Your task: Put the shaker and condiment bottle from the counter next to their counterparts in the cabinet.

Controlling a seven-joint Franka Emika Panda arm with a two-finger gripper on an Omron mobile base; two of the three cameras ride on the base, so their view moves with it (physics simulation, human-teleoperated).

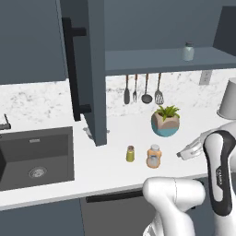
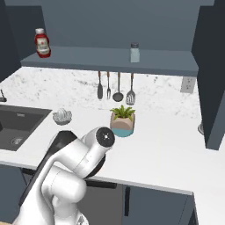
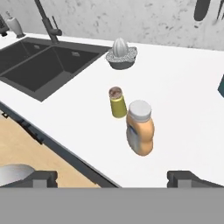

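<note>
With jaws spread wide, centre them over the condiment bottle [image 3: 140, 127] at mid-frame, clearing the shaker [image 3: 117, 101] just upper-left.

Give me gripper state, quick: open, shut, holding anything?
Gripper: open, holding nothing; its fingertips stand wide apart above the counter, short of the condiment bottle.

Glossy white rounded arm segments [image 1: 175, 196], dark grey joint bands, circular black end cap
</note>
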